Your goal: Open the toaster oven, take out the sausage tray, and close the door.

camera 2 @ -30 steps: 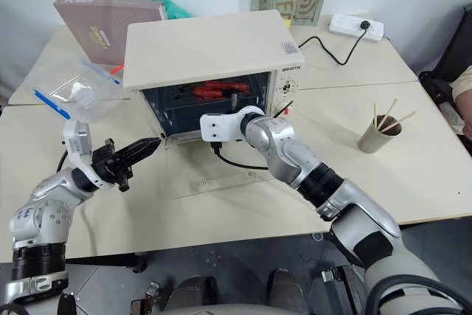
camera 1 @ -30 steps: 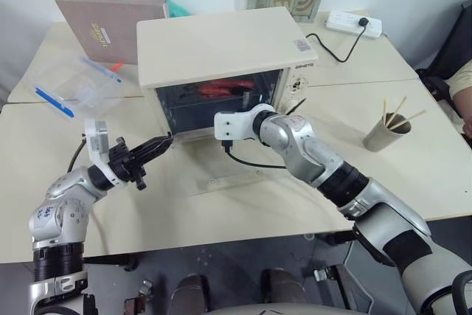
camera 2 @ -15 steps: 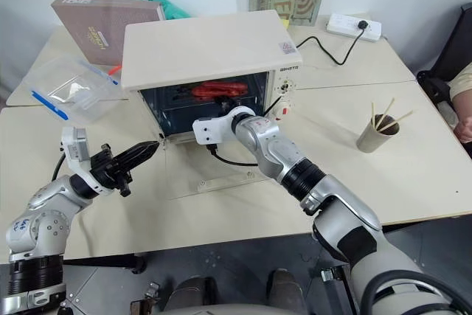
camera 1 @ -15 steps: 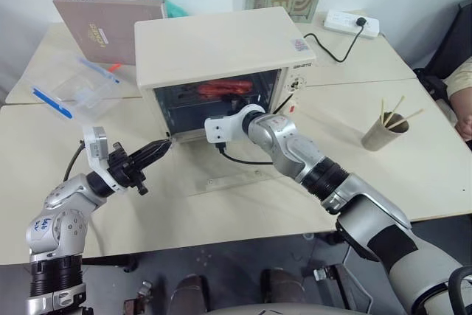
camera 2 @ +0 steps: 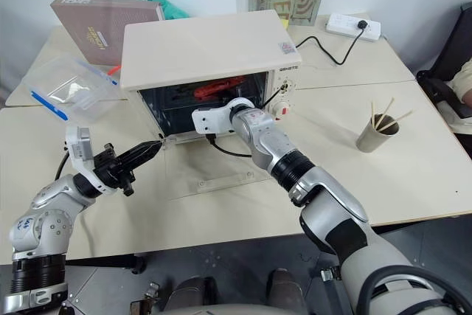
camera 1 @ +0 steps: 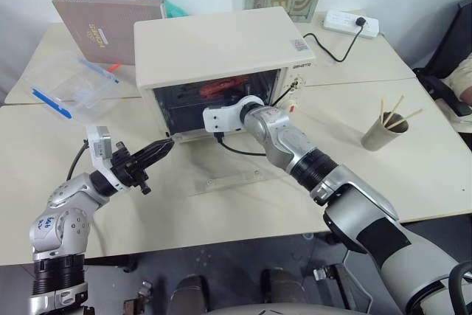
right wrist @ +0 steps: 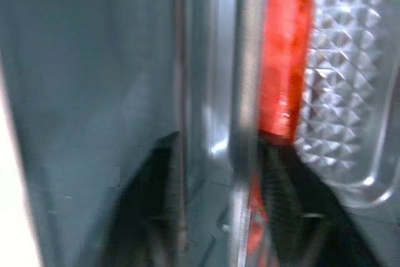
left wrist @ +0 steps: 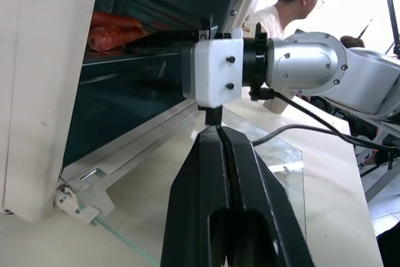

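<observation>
I have the large cream-white boxy toaster oven (camera 1: 221,57) at mid-table, its glass-windowed door (camera 1: 228,171) flat open on the near side. The shallow silver ridged sausage tray (right wrist: 337,92) sits inside. My right gripper (right wrist: 240,242) straddles the tray's rim; whether it grips, I cannot tell. I'd clamp firmly, then draw level. Left gripper (camera 1: 164,148) stays pinched shut, empty.

Head pair looking down over the table (camera 1: 354,108), toaster oven (camera 1: 221,49) at twelve o'clock, wrist cameras close at its open mouth
</observation>
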`<act>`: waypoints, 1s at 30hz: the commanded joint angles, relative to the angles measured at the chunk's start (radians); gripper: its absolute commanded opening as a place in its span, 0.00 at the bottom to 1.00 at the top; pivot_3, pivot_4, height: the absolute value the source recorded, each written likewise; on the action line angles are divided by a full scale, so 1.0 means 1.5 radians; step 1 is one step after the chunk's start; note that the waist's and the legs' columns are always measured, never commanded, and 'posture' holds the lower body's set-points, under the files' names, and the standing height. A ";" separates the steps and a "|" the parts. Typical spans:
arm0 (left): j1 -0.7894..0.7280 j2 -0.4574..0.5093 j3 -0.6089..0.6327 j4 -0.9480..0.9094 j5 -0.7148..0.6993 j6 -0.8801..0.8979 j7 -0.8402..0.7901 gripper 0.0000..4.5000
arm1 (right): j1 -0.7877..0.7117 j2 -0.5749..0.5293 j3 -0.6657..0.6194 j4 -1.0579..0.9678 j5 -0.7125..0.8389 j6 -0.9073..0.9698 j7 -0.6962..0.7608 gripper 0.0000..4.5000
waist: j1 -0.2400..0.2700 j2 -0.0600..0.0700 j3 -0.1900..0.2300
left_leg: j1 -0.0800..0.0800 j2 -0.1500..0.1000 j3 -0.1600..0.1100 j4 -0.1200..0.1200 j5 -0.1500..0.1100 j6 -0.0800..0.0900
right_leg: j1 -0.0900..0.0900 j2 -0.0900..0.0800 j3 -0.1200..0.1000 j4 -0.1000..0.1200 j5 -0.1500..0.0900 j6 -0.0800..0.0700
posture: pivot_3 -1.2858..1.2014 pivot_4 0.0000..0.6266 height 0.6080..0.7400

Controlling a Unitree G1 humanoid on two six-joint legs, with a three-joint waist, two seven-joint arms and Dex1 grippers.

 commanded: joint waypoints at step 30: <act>-0.024 0.046 0.030 0.012 -0.034 0.119 0.088 0.00 | 0.268 -0.132 -0.039 -0.446 -0.091 -0.027 0.054 0.00 | 0.003 0.000 0.000 | 0.000 0.000 0.000 -0.001 0.000 -0.001 | 0.000 0.000 0.000 0.000 0.000 0.000 | 0.52 0.24 1.00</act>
